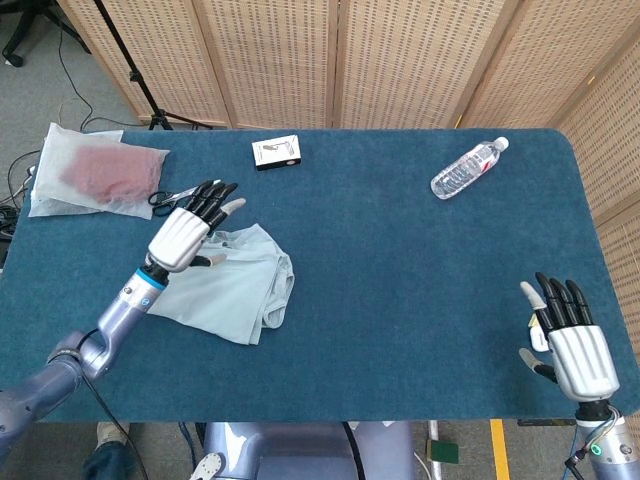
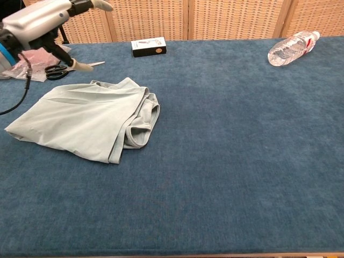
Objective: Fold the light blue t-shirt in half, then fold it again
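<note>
We see the light blue t-shirt (image 2: 86, 121) lying folded on the left part of the blue counter (image 2: 231, 150), its layers bunched and rumpled along the right edge with the collar opening showing. Our left robot hand (image 1: 186, 232) hovers above the shirt's upper left, fingers spread, holding nothing. Our right robot hand (image 1: 572, 342) is open too, near the counter's near right corner, its wrist cut off by the frame; the chest view misses it.
</note>
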